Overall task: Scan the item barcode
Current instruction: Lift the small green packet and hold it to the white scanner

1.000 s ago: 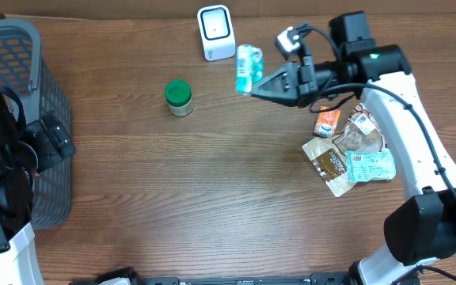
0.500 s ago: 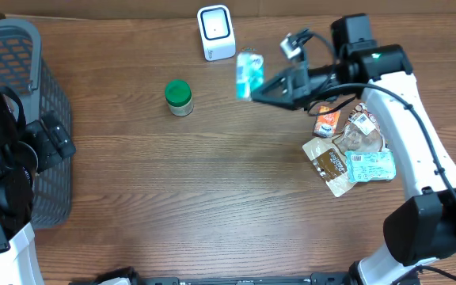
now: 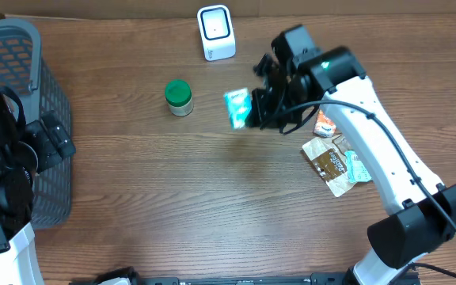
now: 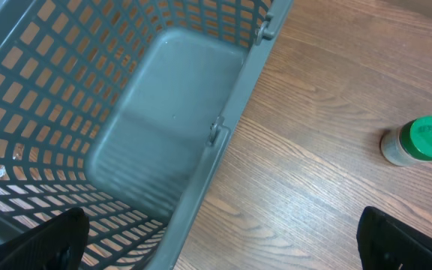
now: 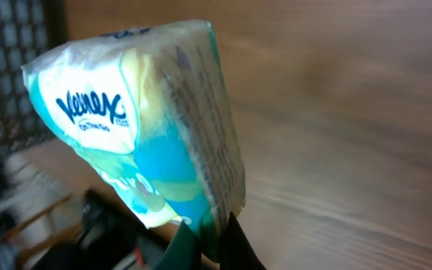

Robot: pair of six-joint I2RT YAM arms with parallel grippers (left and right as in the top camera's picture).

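Since the earlier frame the right hand (image 3: 256,107) had swung the pack (image 3: 237,108) down and left from the scanner (image 3: 215,32), gripping its lower edge above the desk (image 3: 212,198). The pack looked light, soft and slick, so a seam edge seemed the best hold. The basket (image 3: 22,55) showed nothing inside, and the left hand (image 4: 223,225) was spread wide near it.

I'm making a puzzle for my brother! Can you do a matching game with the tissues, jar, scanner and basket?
1 Kleenex pack
2 jar
3 barcode scanner
4 basket

A green lid
B grey mesh, far left
C pinched in the right gripper
D white, at the back

Pairs: 1-C, 2-A, 3-D, 4-B
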